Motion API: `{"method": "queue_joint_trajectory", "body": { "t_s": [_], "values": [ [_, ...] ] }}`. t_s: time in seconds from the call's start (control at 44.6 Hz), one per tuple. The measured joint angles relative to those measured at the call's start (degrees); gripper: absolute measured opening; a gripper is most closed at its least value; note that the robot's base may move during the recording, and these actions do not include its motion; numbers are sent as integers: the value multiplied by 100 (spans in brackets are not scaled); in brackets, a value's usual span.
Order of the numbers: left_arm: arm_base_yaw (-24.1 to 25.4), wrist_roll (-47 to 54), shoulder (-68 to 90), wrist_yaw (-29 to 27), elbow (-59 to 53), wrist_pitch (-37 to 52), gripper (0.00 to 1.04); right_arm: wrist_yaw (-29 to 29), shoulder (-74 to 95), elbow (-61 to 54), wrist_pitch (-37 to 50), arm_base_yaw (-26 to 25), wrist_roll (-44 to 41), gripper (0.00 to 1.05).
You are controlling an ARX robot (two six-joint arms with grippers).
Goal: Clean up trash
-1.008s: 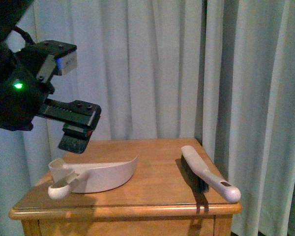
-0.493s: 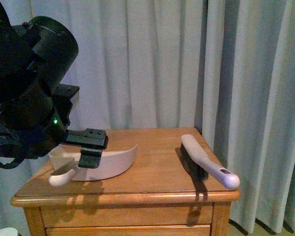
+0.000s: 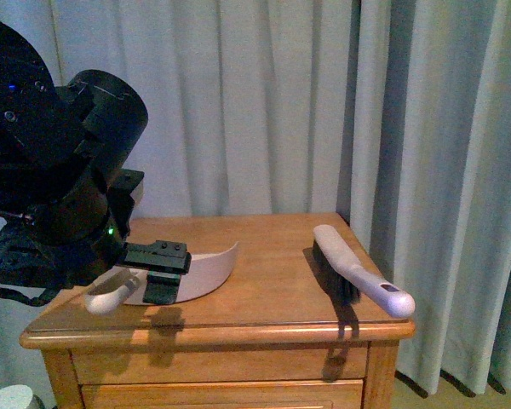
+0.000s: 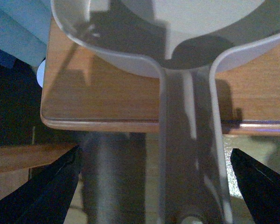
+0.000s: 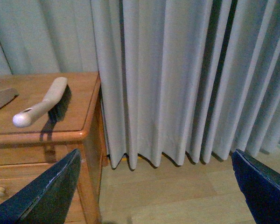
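Pale curtains (image 3: 281,102) hang behind a wooden tabletop (image 3: 264,290) that carries a pinkish dustpan (image 3: 209,268) on one side and a hand brush (image 3: 358,273) near the other edge. No trash shows in any of the three views: there is no white wad on the wood, in the visible part of the pan or on the strip of floor by the cabinet, so I cannot tell where it is or how it looks

As a judgement, crumpled tissue would be very light, soft and easily squashed. It would not break, but it could skid or roll away from a push. Sweeping it gently into the pan, or pinching it across its bulk, would suit it

The left tool (image 3: 160,274) is released, its fingers spread on either side of the dustpan handle (image 4: 191,154) without closing on it. The handle juts past the tabletop edge. The right tool (image 5: 156,177) is also released and holds nothing. It sits off to the side of the cabinet, above the floor, well apart from the brush
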Motion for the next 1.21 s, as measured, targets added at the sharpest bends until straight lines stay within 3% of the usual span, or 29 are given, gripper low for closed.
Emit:
{"method": "queue_joint_trajectory", "body": {
  "t_s": [0.269, 0.314, 0.471, 0.627, 1.008, 1.21],
  "values": [
    [-28, 24, 122, 17, 114, 2, 95, 0, 0, 0, 0, 0, 0, 97],
    [-33, 28, 140, 17, 114, 9, 90, 0, 0, 0, 0, 0, 0, 97],
    [-55, 28, 179, 22, 111, 61, 56, 0, 0, 0, 0, 0, 0, 97],
    [-79, 26, 179, 35, 50, 92, 32, 0, 0, 0, 0, 0, 0, 97],
    [-131, -37, 96, 31, -181, 232, 29, 0, 0, 0, 0, 0, 0, 97],
    [-144, -118, -396, 68, -463, 756, 29, 0, 0, 0, 0, 0, 0, 97]
  ]
}}
